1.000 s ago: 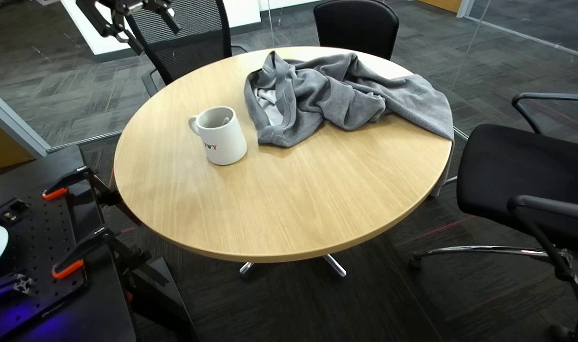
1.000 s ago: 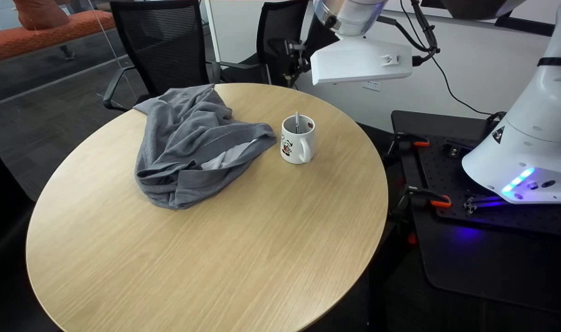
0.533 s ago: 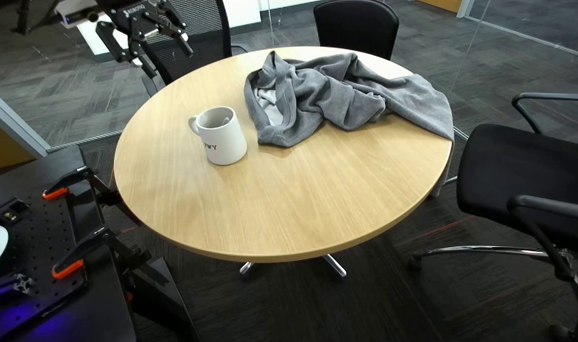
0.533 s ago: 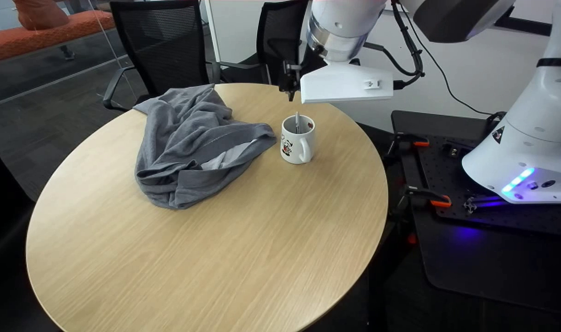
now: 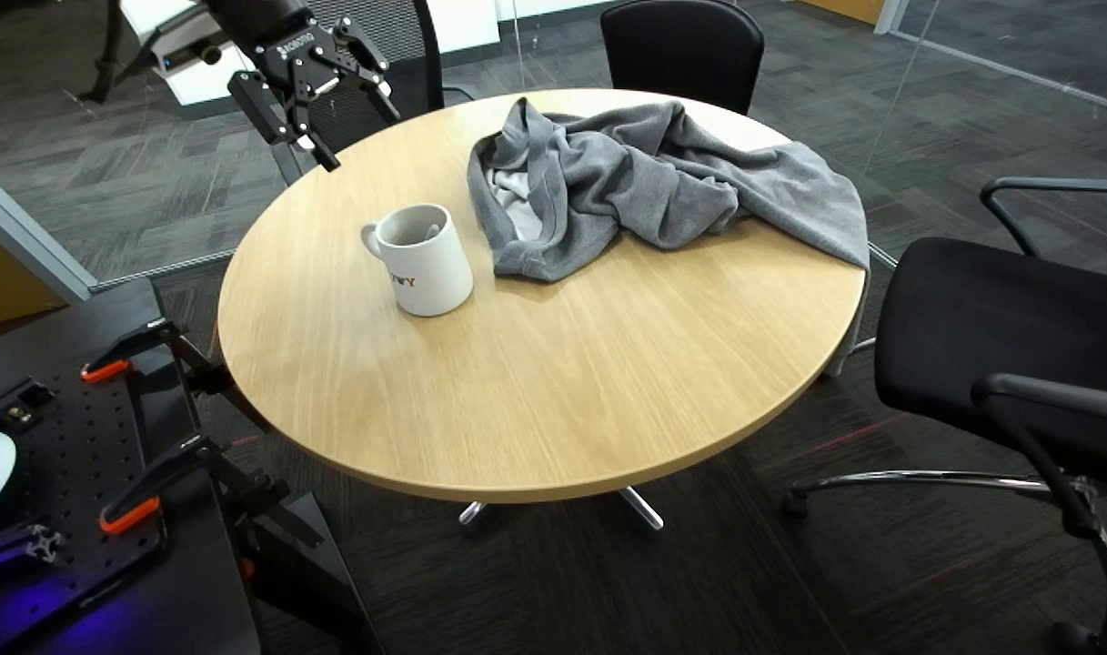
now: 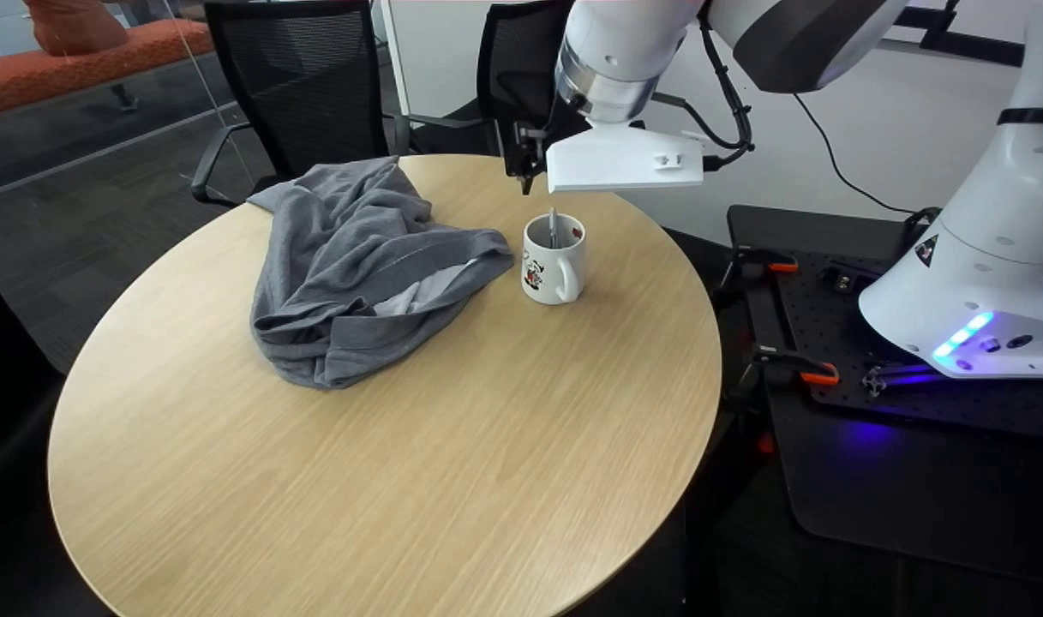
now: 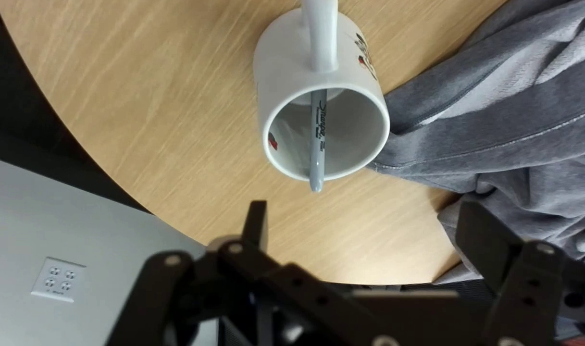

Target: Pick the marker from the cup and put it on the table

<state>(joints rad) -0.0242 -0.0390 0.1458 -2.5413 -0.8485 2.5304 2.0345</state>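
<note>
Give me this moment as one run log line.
gripper: open, empty | marker: in mug | mug: upright on table | gray cloth: draped across table | pick: not done

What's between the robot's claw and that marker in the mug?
No object; in the wrist view, only wooden tabletop shows between the gripper and the gray Sharpie marker.

Wrist view: glare on tabletop (image 7: 177,120) at five o'clock; my gripper (image 7: 364,211) dark, out of focus toward six. In an exterior view, blue light strip (image 6: 962,334) glows on my base (image 6: 950,274), three o'clock.
</note>
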